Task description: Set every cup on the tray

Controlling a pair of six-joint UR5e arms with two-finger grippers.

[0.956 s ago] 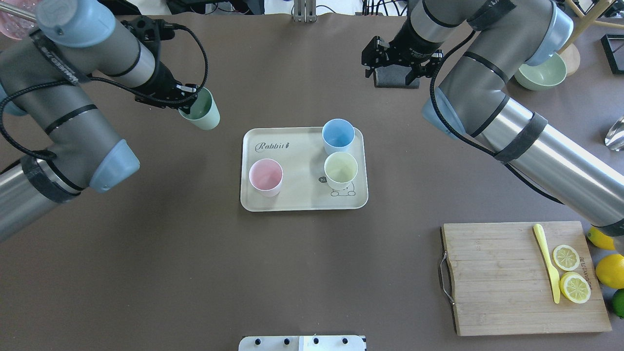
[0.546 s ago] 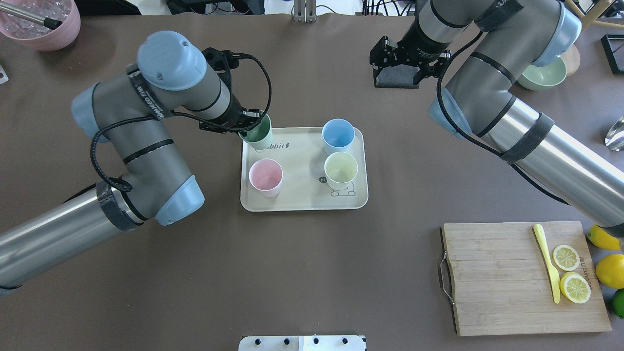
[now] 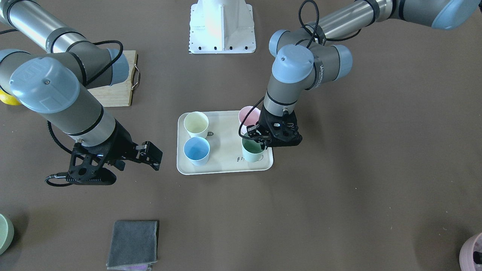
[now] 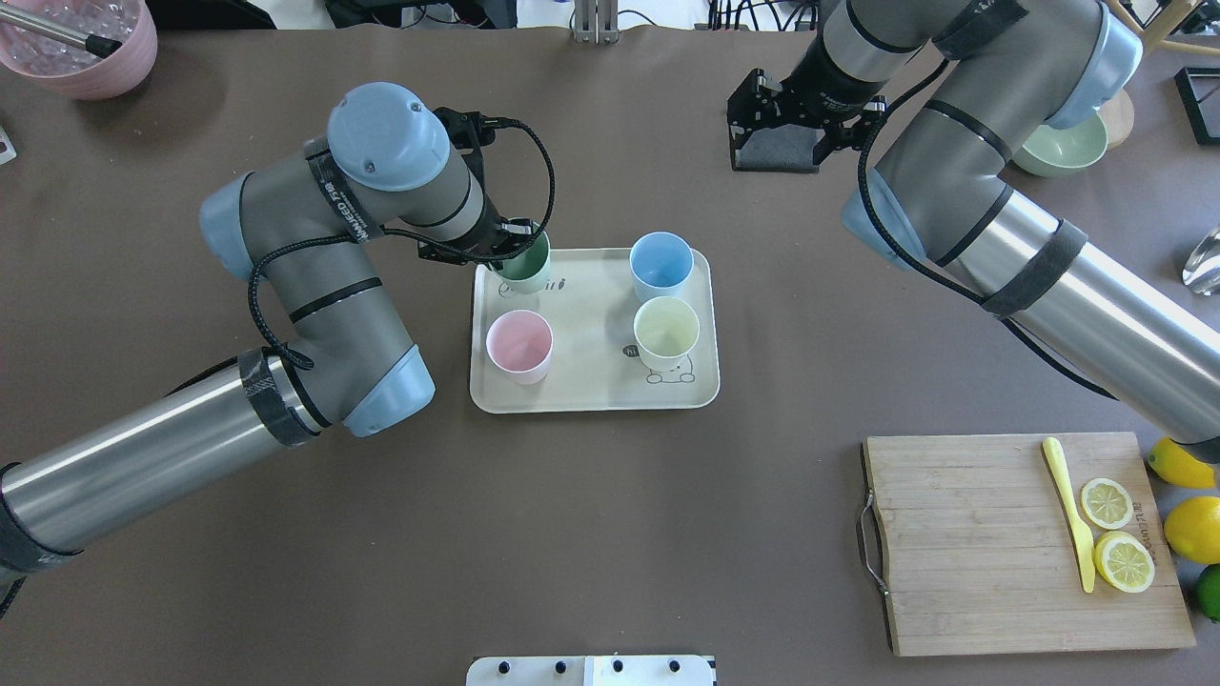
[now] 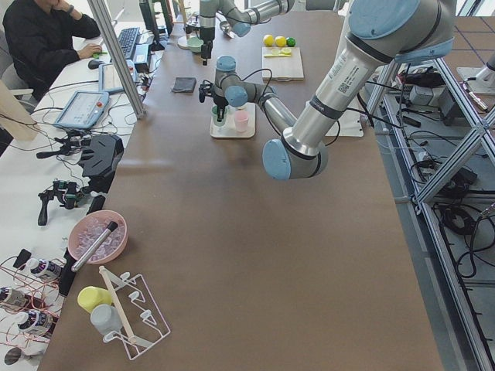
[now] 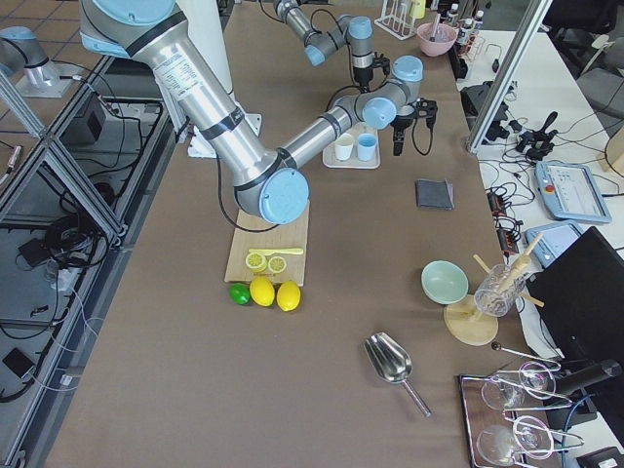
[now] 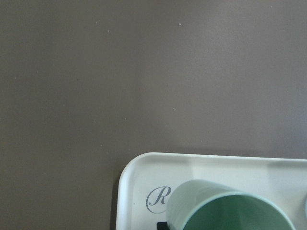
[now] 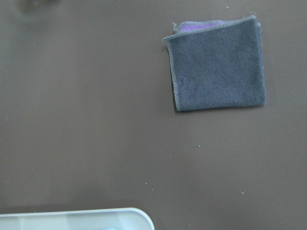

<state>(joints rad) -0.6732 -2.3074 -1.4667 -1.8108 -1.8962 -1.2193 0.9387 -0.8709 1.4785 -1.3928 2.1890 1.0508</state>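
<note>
The cream tray [image 4: 591,395] lies mid-table and also shows in the front view [image 3: 226,167]. On it stand the pink cup [image 4: 519,345], the light blue cup [image 4: 660,264] and the pale yellow cup [image 4: 666,332]. My left gripper [image 4: 512,250] is shut on the rim of the mint green cup [image 4: 526,270], holding it upright at the tray's far-left corner, over the script. The left wrist view shows this cup [image 7: 216,206] above the tray [image 7: 139,182]. I cannot tell if it touches the tray. My right gripper [image 3: 150,154] is open and empty, beyond the tray.
A grey cloth [image 4: 777,151] lies beyond my right gripper. A wooden cutting board [image 4: 991,543] with lemon slices and a yellow knife is at the near right, whole lemons beside it. A pale green bowl [image 4: 1058,148] is far right, a pink pot [image 4: 81,57] far left.
My left arm has carried the mint green cup to the right, from over the bare table to the tray's far-left corner. The right arm has barely moved.
</note>
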